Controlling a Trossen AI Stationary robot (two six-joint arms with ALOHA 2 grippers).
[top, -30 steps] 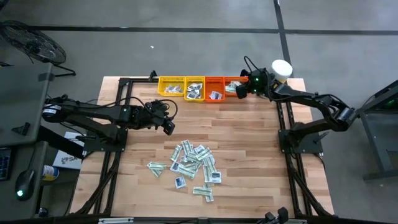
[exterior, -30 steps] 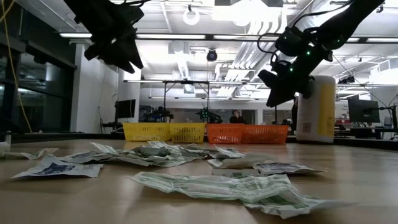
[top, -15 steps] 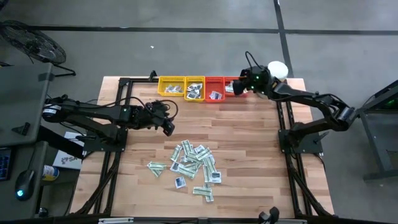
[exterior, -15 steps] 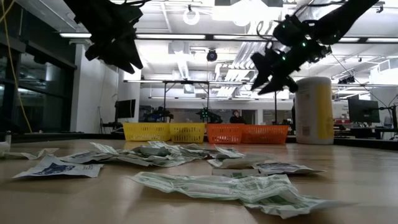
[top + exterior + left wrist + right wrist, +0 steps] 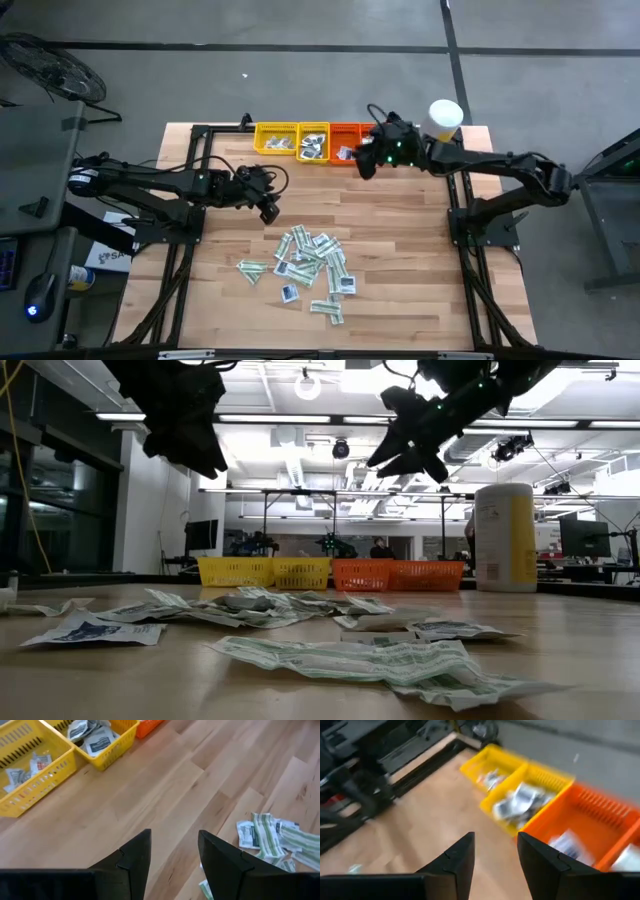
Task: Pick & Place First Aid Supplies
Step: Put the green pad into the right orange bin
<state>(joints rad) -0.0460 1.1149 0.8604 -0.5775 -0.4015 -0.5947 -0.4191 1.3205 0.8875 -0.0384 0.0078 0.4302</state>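
The wooden surface [image 5: 400, 250] stands on a grey floor. From above, the right claw [image 5: 366, 163] hangs empty just in front of the orange trays [image 5: 346, 140], and the left claw [image 5: 270, 205] waits between the yellow trays and the pile of packets [image 5: 312, 262], which lies nearer the front edge. From table height, the packets [image 5: 330, 650] lie lower than both claws. In the left wrist view, the claw [image 5: 175, 857] is parted and empty, with packets [image 5: 267, 837] beside it. In the right wrist view, the claw [image 5: 495, 857] is parted with nothing between the fingers, and the yellow trays [image 5: 520, 795] are ahead.

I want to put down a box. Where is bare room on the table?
Bare wood lies between the row of yellow and orange plastic trays and the heap of small paper packets, and right of the heap. The heap itself is crowded.
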